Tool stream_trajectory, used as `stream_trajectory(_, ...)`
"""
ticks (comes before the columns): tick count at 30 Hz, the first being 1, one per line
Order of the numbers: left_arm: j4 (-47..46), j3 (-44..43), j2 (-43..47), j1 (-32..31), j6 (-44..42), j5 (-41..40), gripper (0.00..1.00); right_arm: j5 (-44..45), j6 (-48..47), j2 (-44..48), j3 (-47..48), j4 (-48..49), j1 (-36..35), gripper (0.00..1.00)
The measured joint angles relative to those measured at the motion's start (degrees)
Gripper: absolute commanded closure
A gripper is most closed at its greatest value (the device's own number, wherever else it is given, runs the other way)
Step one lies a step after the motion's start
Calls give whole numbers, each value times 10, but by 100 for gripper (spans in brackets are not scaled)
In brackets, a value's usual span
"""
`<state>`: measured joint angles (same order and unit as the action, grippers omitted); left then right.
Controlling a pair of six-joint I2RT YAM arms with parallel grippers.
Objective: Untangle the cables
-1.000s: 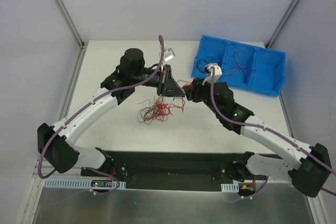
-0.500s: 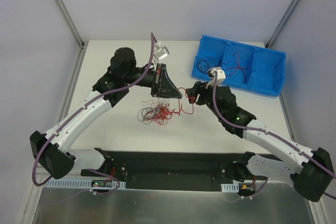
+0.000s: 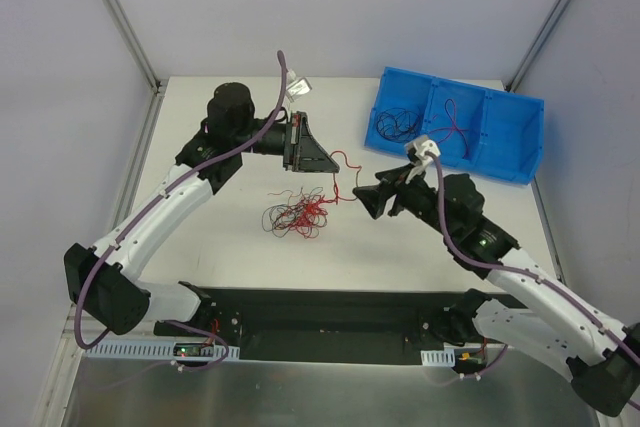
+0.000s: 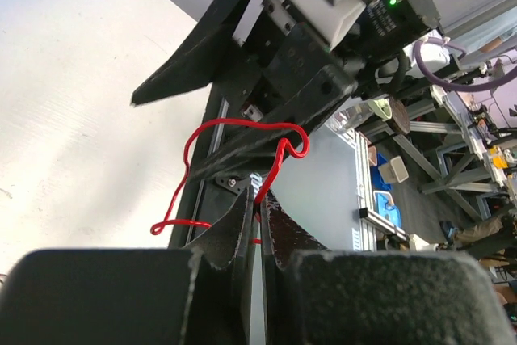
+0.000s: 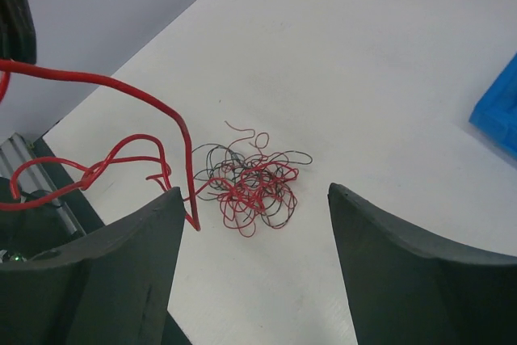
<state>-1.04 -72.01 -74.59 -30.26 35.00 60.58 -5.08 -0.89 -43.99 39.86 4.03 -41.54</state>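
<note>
right hand [image 3: 372, 197] has backed off toward the near right since the earlier frame, away from the left hand [image 3: 335, 169], and its jaws have spread. left arm has swung a little further left.

left hand is clenched on a single curly red wire [image 3: 345, 162]. the left wrist view shows the wire [image 4: 242, 123] running into the pinch between the fingers [image 4: 242, 224]. from there it loops down and trails back to the tangled clump of thin red and black wires [image 3: 295, 215] on the white worktop [image 3: 350, 257], just below the left hand.

right hand is released, nothing between its fingers. in its own wrist view [image 5: 254, 190] the clump [image 5: 250, 179] sits on the worktop beyond the gap. the red wire [image 5: 105, 82] arcs in from the left, and its end drops beside the left-side finger [image 5: 121, 256]. can't tell if it touches. in the left wrist view a loop of the wire crosses the right hand [image 4: 242, 78]; hooked on it or just in front, can't tell.

blue plastic three-compartment bin [image 3: 490, 169] sits at the far right. loose black wires [image 3: 395, 125] are in its left compartment, and one dark reddish wire [image 3: 455, 125] is in the middle one.
</note>
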Motion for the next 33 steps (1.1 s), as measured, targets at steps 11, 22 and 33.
stream_trajectory(11, -2, -4, 0, 0, 20, 9, 100, 86, 17, -102, 14, 96, -76, 29)
stream_trajectory(22, -2, -61, 11, 34, 50, 17, 100, 347, 27, -234, 20, 175, -102, 38)
stream_trajectory(33, -11, -264, -35, 154, 110, 5, 100, 381, 73, -261, -24, 87, 51, 46)
